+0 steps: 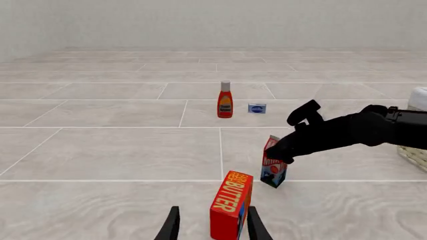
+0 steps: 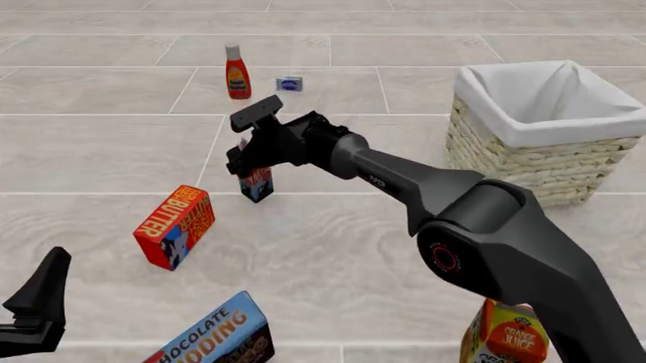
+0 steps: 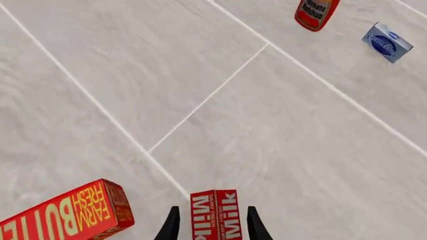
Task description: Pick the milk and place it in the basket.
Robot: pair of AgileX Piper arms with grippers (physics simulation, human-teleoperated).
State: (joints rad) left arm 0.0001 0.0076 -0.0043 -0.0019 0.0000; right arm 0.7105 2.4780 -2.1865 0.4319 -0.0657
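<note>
The milk (image 2: pixel 256 181) is a small red and dark blue carton standing upright on the floor left of centre. It also shows in the left wrist view (image 1: pixel 273 169) and in the right wrist view (image 3: pixel 215 216). My right gripper (image 2: pixel 242 157) is open. Its fingers (image 3: pixel 172 224) straddle the carton's top with a small gap on each side. The basket (image 2: pixel 525 144), pale wicker with a white liner, stands at the right, apart from the arm. My left gripper (image 2: pixel 35 306) is open and empty at the near left, facing the butter box (image 1: pixel 231 205).
The red-orange butter box (image 2: pixel 174 225) lies near the milk's left. A ketchup bottle (image 2: pixel 237 72) and a small blue box (image 2: pixel 290 84) are farther back. A chocolate pudding box (image 2: pixel 217 336) and an orange juice carton (image 2: pixel 504 336) lie at the near edge.
</note>
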